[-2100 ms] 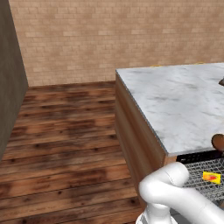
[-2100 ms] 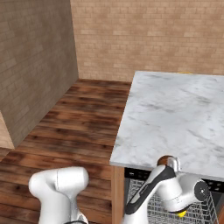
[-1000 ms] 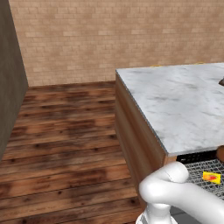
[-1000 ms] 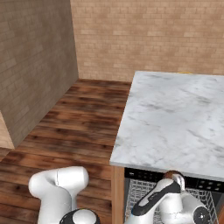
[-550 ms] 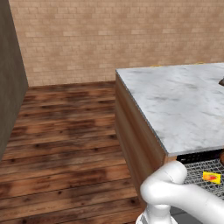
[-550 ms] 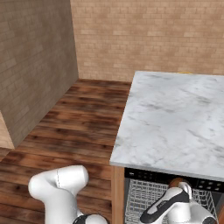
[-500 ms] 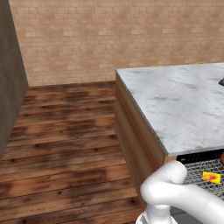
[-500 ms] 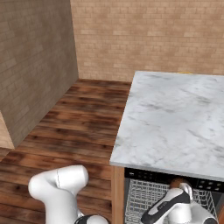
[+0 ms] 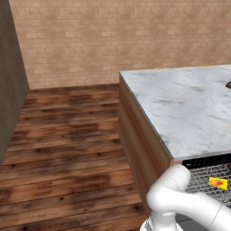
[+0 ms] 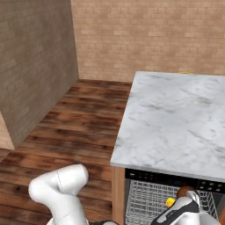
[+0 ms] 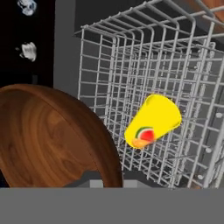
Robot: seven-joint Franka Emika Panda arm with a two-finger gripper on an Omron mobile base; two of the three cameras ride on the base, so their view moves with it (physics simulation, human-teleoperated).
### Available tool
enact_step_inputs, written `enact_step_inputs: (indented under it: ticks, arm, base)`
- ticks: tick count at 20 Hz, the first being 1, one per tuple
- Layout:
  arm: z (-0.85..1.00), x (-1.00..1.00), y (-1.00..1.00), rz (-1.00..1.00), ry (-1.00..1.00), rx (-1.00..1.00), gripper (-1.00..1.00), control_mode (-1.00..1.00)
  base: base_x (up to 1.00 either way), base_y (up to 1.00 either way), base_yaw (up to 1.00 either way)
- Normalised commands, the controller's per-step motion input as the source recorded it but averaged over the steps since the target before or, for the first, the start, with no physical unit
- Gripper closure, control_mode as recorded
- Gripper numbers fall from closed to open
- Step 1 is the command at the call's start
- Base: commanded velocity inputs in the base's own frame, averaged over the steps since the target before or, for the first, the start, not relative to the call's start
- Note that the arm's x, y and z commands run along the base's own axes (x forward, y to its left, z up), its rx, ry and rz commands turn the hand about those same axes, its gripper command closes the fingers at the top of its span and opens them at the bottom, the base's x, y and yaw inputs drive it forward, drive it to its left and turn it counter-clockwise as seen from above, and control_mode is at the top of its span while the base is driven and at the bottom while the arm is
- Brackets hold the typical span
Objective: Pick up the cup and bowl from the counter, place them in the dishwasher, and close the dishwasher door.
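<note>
The reddish-brown bowl (image 11: 48,135) looms large at the left of the hand view, right against my gripper (image 10: 185,202), which is shut on its rim. In the right base view the bowl (image 10: 185,192) sits just under the dishwasher's black top strip (image 10: 176,179), over the wire rack (image 10: 147,200). The yellow cup (image 11: 153,120) lies on its side in the rack (image 11: 131,57), its orange-red patch facing me, to the right of the bowl in the hand view. The left base view has the cup (image 9: 218,182) at its lower right. The dishwasher door is out of view.
The marble counter (image 10: 176,118) overhangs the dishwasher, with brown side panels (image 9: 135,144). A dark small item (image 9: 228,84) sits at the counter's right edge. Wooden floor (image 9: 67,153) spreads to the left, bounded by brick walls (image 10: 35,61). My white arm (image 9: 180,205) crosses in front of the rack.
My hand has sunk with the bowl from the counter's front edge down and rightwards into the dishwasher opening. The cup has stayed in the rack.
</note>
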Motion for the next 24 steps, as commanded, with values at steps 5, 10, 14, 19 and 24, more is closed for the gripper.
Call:
enact_step_inputs:
  ticks: [5, 10, 14, 19, 24]
  arm:
    - [-0.45, 0.35, -0.36, 0.03, 0.03, 0.0, 1.0, -1.0]
    - [-0.51, 0.44, -0.37, 0.03, 0.06, 0.03, 1.0, -1.0]
    - [-0.46, 0.29, -0.41, 0.03, 0.02, 0.02, 1.0, -1.0]
    - [-0.41, 0.17, -0.43, 0.03, 0.0, 0.02, 1.0, -1.0]
    - [-0.42, 0.0, -0.28, 0.04, 0.0, 0.03, 1.0, -1.0]
  base:
    - [0.0, 0.0, 0.0]
    - [0.0, 0.0, 0.0]
    - [0.0, 0.0, 0.0]
    - [0.0, 0.0, 0.0]
    - [0.0, 0.0, 0.0]
